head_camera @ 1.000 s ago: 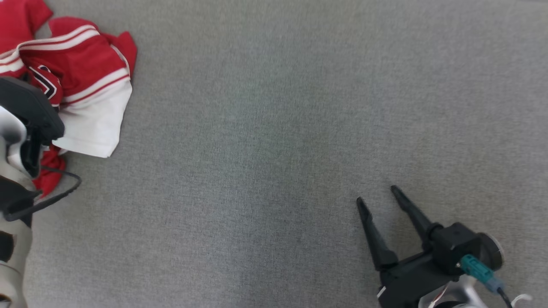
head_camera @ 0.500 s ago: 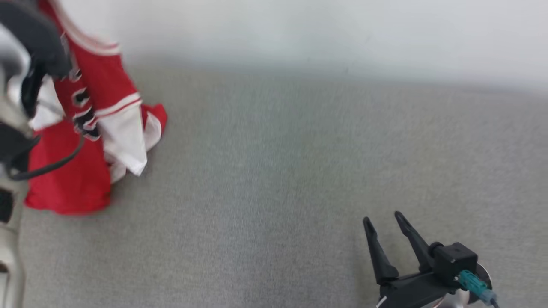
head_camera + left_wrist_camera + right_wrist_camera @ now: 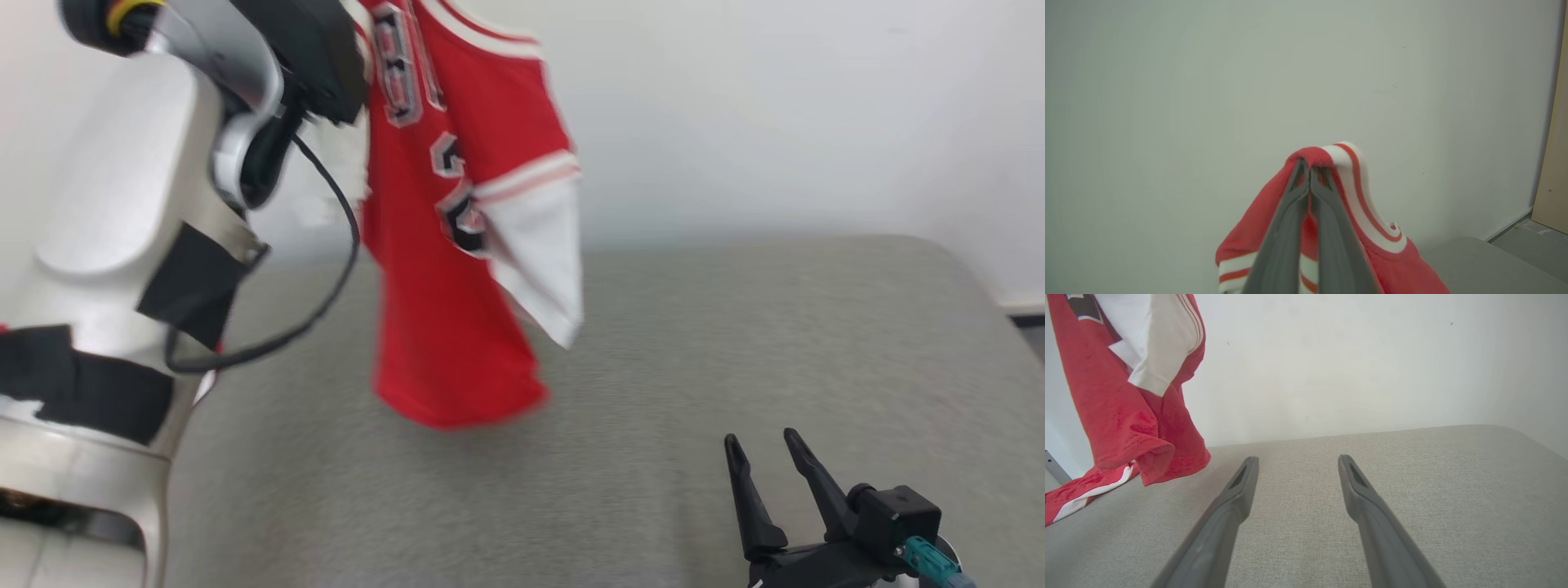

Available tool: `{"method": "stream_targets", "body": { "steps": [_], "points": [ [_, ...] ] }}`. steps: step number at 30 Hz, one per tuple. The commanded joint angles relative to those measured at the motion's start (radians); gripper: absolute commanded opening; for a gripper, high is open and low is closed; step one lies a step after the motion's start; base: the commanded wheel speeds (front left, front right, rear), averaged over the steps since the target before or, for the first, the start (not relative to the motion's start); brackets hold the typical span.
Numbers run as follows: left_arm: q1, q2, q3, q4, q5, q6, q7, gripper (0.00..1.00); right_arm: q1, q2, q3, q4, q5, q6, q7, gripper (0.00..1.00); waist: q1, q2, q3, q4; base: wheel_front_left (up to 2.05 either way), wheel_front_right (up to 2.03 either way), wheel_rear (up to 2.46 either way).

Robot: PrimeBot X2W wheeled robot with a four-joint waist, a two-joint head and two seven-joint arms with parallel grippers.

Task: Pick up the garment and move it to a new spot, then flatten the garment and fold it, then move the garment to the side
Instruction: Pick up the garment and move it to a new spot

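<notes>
In the head view the pale left arm fills the near left, its black wrist housing at the top standing in front of the spot where the garment is gripped; a black cable loops from that arm across the garment's left edge; the red jersey with white trim hangs in front of the white wall, its hem low over the grey cloth-covered table, blurred; the right gripper sits at the near right, fingers spread, well apart from the garment. In the left wrist view the left gripper has its fingers pressed together on a fold of red fabric beside the striped collar band; a table corner and a beige panel lie to the right. In the right wrist view the right gripper's fingers stand wide apart above bare cloth; the garment hangs at the far left, another striped garment lying on the table.
</notes>
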Motion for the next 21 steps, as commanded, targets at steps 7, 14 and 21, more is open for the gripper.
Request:
{"method": "stream_targets", "body": {
  "steps": [7, 14, 21],
  "points": [
    [0.122, -0.002, -0.069, -0.027, -0.023, 0.001, -0.029, 0.0, 0.018, 0.0, -0.005, -0.023, -0.007, 0.003, 0.015, 1.0, 0.0004, 0.0003, -0.023, -0.243, 0.0, 0.0, 0.0],
    [0.307, -0.041, -0.095, 0.015, -0.05, 0.004, -0.111, 0.0, 0.019, 0.0, -0.001, -0.037, 0.011, 0.003, 0.019, 1.0, 0.0004, 0.0003, 0.004, -0.256, 0.0, 0.0, 0.0],
    [0.523, -0.112, -0.101, 0.112, -0.087, 0.049, -0.227, 1.0, -0.007, 0.0, 0.031, -0.043, 0.023, 0.003, 0.024, 1.0, 0.0004, 0.0003, 0.024, -0.218, 0.0, 0.0, 0.0]
  ]
}}
